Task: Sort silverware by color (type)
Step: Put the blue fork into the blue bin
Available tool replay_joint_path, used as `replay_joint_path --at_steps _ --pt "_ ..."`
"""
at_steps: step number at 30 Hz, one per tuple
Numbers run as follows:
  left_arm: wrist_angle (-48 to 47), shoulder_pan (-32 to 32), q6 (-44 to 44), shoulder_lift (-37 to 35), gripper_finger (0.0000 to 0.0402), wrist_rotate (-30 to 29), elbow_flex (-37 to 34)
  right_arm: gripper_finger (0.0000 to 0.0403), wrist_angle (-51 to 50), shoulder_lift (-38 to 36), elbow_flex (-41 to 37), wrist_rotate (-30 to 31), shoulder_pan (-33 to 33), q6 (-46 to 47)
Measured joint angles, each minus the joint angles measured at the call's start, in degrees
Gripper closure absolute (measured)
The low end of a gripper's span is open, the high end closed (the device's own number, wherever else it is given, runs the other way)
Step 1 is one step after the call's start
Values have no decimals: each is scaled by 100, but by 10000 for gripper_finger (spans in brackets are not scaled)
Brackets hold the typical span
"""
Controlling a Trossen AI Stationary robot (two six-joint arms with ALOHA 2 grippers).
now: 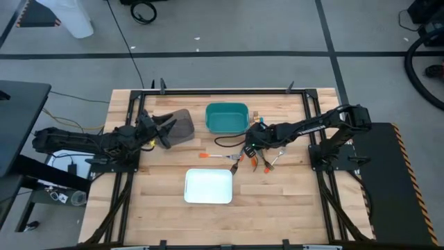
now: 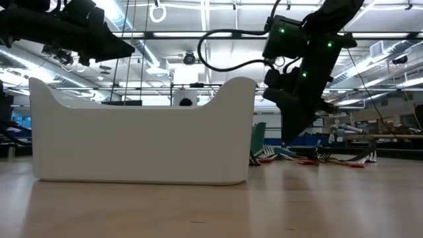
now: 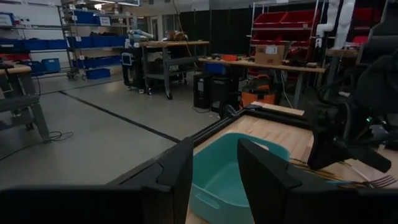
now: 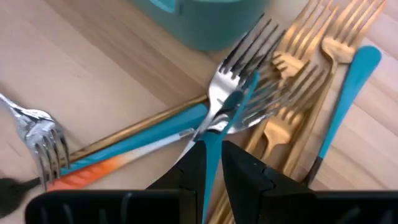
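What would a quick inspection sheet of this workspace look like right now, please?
Surface: wooden table, bare wood showing.
Job's things: silverware pile beside the teal bin; one orange-handled piece lies apart from it.
Clutter: grey bin; white tray, nothing seen in it.
End effectors: right end effector slightly open over the pile; left end effector open, by the grey bin.
Cables: black cable loops in the air at the right arm's wrist.
Surroundings: workshop benches and shelving; no person seen.
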Motion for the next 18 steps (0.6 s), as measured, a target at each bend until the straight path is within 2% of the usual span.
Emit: replay_joint_path --at_steps 5,12,18 --pt "-24 -6 7 -1 267 33 0 331 30 131 0 60 -2 -66" --pt "-41 -7 56 0 267 35 0 276 97 386 -4 130 1 238" --pt "-65 -4 66 0 267 39 0 276 140 551 -7 152 0 265"
